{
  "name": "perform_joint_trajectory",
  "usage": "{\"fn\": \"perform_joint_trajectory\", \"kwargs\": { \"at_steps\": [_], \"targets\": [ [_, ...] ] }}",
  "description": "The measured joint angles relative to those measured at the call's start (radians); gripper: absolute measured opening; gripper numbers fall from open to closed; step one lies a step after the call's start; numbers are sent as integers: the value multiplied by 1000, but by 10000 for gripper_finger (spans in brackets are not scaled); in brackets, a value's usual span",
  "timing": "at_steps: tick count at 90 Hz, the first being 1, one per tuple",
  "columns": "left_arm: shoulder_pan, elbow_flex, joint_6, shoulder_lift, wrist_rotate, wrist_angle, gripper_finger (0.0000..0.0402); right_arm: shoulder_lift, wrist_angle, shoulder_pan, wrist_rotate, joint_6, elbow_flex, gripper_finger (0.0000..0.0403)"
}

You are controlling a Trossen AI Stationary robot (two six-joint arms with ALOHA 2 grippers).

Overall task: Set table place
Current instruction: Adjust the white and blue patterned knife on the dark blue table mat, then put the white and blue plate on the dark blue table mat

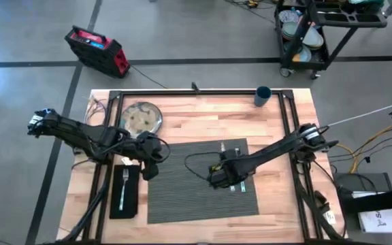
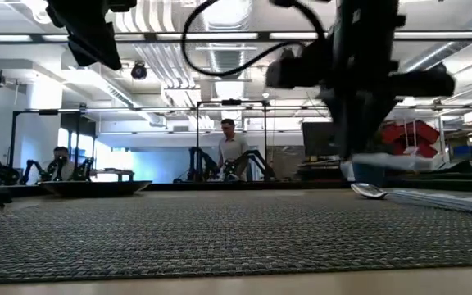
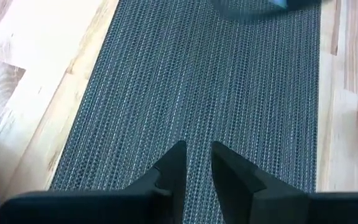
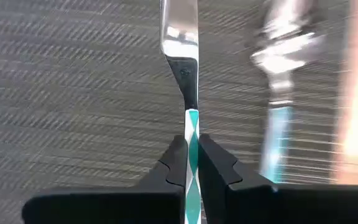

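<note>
Looking down from the high view, the table (image 1: 203,122) is a light plank top with black rails, sitting on a grey floor with dark lines. A red and black case (image 1: 97,50) lies on the floor at the upper left and a black cart (image 1: 325,27) full of dishes stands at the upper right. The low view shows a big open room with ceiling strip lights and a person (image 2: 233,149) standing far back in the middle.

On the table, the ribbed grey placemat (image 1: 182,194) takes up the centre. The black napkin (image 1: 125,192) lies just left of it with the fork (image 1: 123,185) on top. The round silvery plate (image 1: 141,117) sits up toward the upper left of the table, and the dark blue cup (image 1: 263,95) is at the top edge, right of centre.

The right gripper (image 1: 222,178) is over the right part of the placemat, its arm stretching in from the right rail. In the right wrist view the fingers (image 4: 174,163) are clamped on the teal patterned handle of the knife (image 4: 180,37), blade pointing away. The spoon (image 4: 283,56) lies just beside it on the mat.

The left gripper (image 1: 152,167) hovers over the placemat's left edge, arm reaching in from the left. Its fingers (image 3: 174,169) are only slightly apart and hold nothing.
</note>
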Motion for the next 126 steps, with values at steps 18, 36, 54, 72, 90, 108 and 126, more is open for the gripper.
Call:
{"fn": "perform_joint_trajectory", "kwargs": {
  "at_steps": [18,36,54,72,90,108,126],
  "targets": [
    [-1,0,-5,0,7,-1,59,14,81,-6,-50,44,-83,0],
    [-2,0,-15,0,8,-2,59,10,174,-6,-78,69,-137,0],
    [-11,0,-21,0,8,-1,59,8,185,1,-67,84,-146,0],
    [-23,0,-24,0,8,-2,59,8,188,10,-43,95,-141,18],
    [-22,0,-27,0,8,-2,59,8,189,23,-43,118,-139,66],
    [-23,0,-28,0,9,-2,59,-10,188,39,-25,132,-139,92],
    [-22,0,-21,0,8,2,59,-123,186,51,119,124,-130,103]
  ]
}}
